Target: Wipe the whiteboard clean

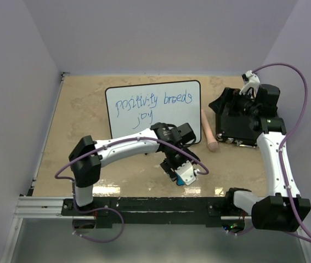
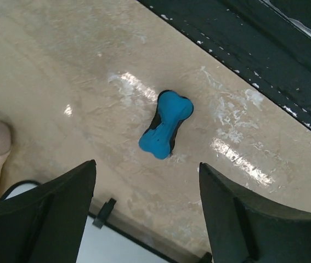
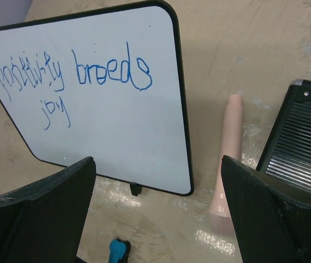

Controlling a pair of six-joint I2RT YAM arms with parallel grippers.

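The whiteboard stands upright at mid-table, with blue handwriting across its upper part. A small blue bone-shaped eraser lies loose on the table in front of it, near the front rail. My left gripper hovers just short of the eraser, open, with nothing between its fingers. From above, that gripper covers most of the eraser. My right gripper is raised at the right rear, open and empty, looking toward the board.
A pink cylinder lies on the table to the right of the board. A black box sits at the back right under my right arm. The black front rail runs close in front of the eraser.
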